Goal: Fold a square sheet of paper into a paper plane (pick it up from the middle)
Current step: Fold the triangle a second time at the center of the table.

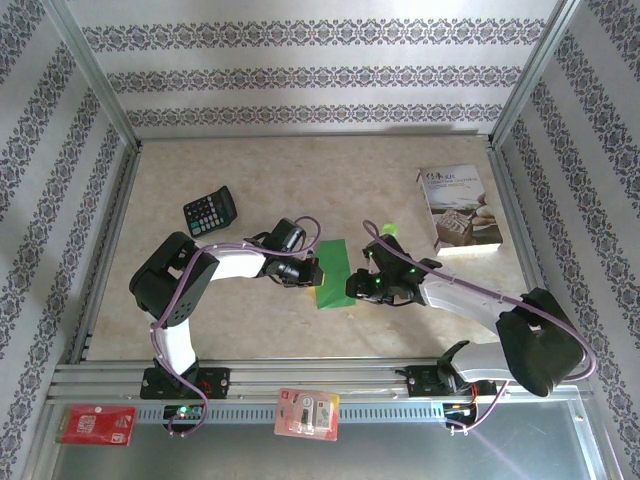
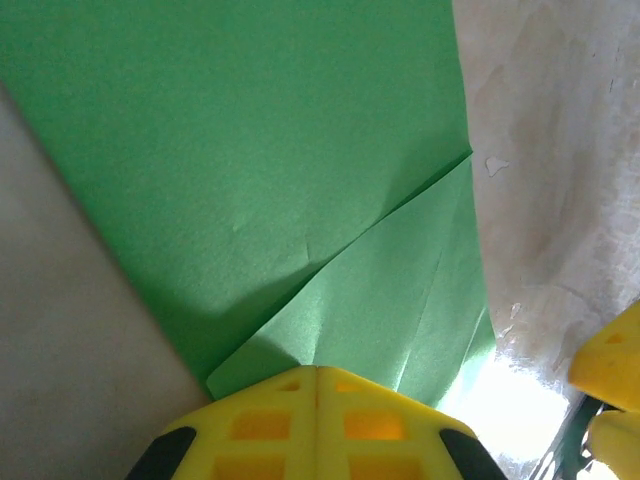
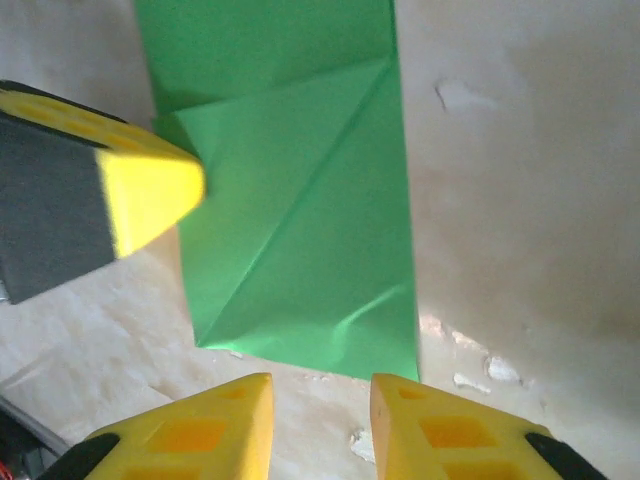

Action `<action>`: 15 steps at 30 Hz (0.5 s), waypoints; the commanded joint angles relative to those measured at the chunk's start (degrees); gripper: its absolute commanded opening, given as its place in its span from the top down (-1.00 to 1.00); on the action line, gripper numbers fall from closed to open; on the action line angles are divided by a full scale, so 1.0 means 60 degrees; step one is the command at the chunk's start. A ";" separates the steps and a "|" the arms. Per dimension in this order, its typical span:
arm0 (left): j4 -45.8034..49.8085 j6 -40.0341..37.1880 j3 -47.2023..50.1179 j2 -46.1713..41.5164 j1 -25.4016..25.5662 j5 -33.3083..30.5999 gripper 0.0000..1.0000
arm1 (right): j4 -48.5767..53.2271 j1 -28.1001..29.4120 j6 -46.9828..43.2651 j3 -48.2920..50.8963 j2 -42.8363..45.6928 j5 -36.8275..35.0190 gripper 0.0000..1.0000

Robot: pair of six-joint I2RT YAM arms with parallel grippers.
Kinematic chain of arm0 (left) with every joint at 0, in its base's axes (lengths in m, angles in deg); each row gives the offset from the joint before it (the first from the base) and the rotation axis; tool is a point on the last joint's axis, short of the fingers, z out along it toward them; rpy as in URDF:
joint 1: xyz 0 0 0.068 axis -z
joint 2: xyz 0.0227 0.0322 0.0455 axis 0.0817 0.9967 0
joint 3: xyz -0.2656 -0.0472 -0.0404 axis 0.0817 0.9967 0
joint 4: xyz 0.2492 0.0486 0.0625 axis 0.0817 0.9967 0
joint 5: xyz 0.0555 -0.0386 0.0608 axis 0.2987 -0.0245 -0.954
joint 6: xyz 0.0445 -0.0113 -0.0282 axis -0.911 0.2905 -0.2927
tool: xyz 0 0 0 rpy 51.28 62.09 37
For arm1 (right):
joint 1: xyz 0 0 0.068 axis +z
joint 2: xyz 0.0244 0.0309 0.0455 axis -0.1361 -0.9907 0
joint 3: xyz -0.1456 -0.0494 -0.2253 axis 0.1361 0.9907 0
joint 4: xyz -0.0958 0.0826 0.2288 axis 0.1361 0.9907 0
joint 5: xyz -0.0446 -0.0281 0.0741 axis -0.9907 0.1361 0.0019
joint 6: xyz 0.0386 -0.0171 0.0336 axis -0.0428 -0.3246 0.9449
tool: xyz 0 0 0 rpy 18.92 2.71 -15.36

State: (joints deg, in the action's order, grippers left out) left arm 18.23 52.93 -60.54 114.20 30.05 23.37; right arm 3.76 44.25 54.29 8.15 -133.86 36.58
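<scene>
Right tool point(image 3: 320, 388): fingers apart, nothing between them, tips just short of the near edge of the green sheet of paper point(image 3: 300, 230). The sheet lies on the table point(image 1: 250, 170) between both tools, folded narrow, with one diagonal flap creased across it. Left tool point(image 2: 317, 375): fingers pressed together, tips at the sheet's side edge by the flap; cannot tell if pinching. Farther back: calculator point(image 1: 210, 211) left, booklet point(image 1: 458, 207) right.

Matt, lightly creased green paper sheet point(image 3: 300, 230) on a smooth, faintly glossy marbled beige tabletop point(image 3: 520, 200).
</scene>
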 commanded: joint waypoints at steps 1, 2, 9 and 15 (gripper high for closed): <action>0.0614 -0.0420 0.0160 0.0261 -0.0087 -0.0337 1.00 | -0.0037 0.0382 0.0907 0.0181 -0.0067 -0.0857 0.35; 0.0623 -0.0449 0.0185 0.0279 -0.0079 -0.0359 1.00 | -0.0007 0.0466 0.0963 0.0167 -0.0141 -0.0978 0.35; 0.0651 -0.0507 0.0236 0.0311 -0.0092 -0.0343 1.00 | -0.0328 0.0758 0.1112 0.0167 -0.0707 -0.1145 0.31; 0.0658 -0.0532 0.0210 0.0372 -0.0092 -0.0307 1.00 | -0.0884 0.0793 0.1099 0.0180 -0.1032 -0.0897 0.30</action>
State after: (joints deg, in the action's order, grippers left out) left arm 18.21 51.51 -60.49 114.20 30.05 23.35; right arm 0.77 48.22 60.17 8.61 -139.41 31.56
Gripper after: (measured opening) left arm 0.036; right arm 0.348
